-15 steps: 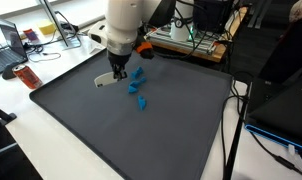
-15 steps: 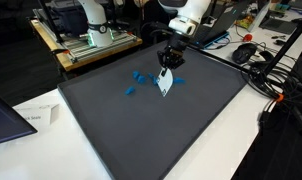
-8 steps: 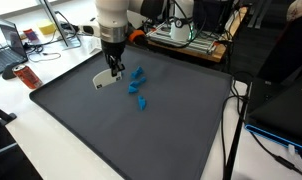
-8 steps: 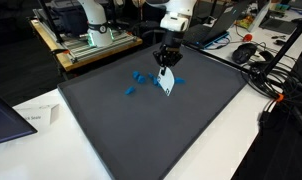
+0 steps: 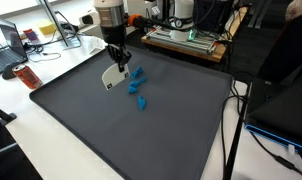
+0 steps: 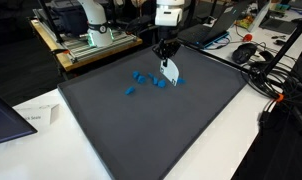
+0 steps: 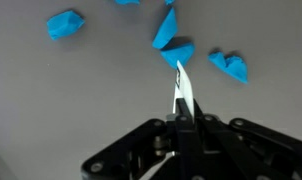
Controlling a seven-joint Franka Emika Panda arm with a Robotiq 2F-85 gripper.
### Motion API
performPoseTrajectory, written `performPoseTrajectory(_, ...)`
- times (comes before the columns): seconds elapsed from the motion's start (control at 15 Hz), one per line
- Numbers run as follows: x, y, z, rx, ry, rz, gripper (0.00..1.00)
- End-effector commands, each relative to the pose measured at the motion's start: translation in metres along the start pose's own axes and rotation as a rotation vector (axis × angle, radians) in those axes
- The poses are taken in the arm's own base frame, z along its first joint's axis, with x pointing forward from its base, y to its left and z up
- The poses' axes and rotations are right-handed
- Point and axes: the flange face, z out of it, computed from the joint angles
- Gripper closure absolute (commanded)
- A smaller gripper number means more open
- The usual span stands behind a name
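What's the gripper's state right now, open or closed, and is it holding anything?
Gripper: closed, holding a thin white piece between its fingers.

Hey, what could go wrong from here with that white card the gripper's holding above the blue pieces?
The gripper pinches the white card by one end, so it might twist or slip out under pressure. The card's tip hangs in the air above the nearest blue piece; a push could flick it away or scatter the other blue pieces across the dark mat. Pressed too low, the card may bend against the mat.
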Motion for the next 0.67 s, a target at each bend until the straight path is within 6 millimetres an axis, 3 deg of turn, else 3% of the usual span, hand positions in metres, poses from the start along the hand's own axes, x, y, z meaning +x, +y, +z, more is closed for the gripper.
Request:
performPoseTrajectory(0.0,-0.016,0.005,-0.015,0.106,-0.044,-0.077,0.99)
performPoseTrajectory(0.6,-0.040,0.015,-0.031,0.186,-0.207,-0.261,0.99)
